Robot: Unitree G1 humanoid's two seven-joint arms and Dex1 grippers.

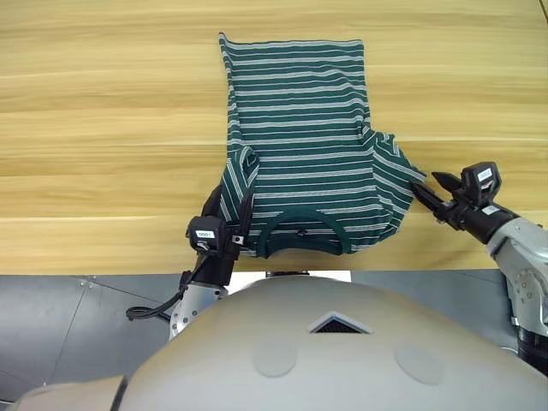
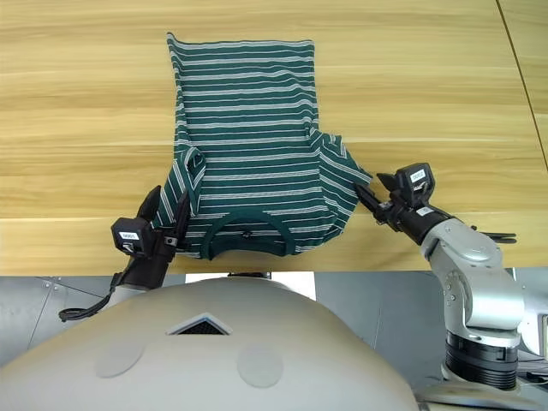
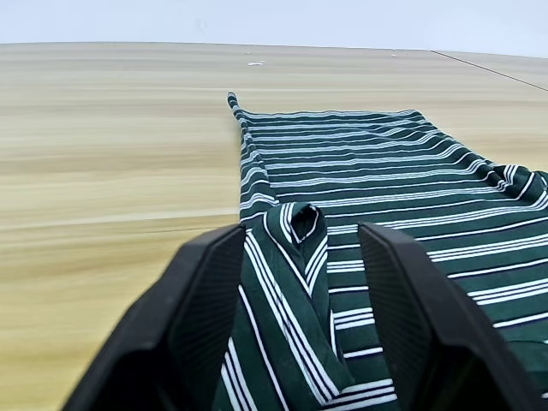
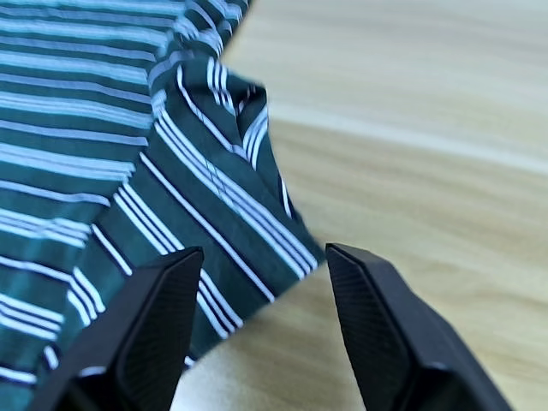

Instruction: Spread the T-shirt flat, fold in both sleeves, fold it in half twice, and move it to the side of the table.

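At the near edge of the bench (image 1: 103,128), the left fingers (image 3: 201,325) stand wide apart, straddling the folded-over left sleeve (image 3: 295,282) without pinching it. The right fingers (image 4: 377,334), off to the right, are spread wide too, with the corner of the right sleeve (image 4: 231,197) lying between them. The green striped T-shirt (image 1: 300,128) lies flat, its collar (image 1: 300,227) nearest the robot and its hem toward the far side.
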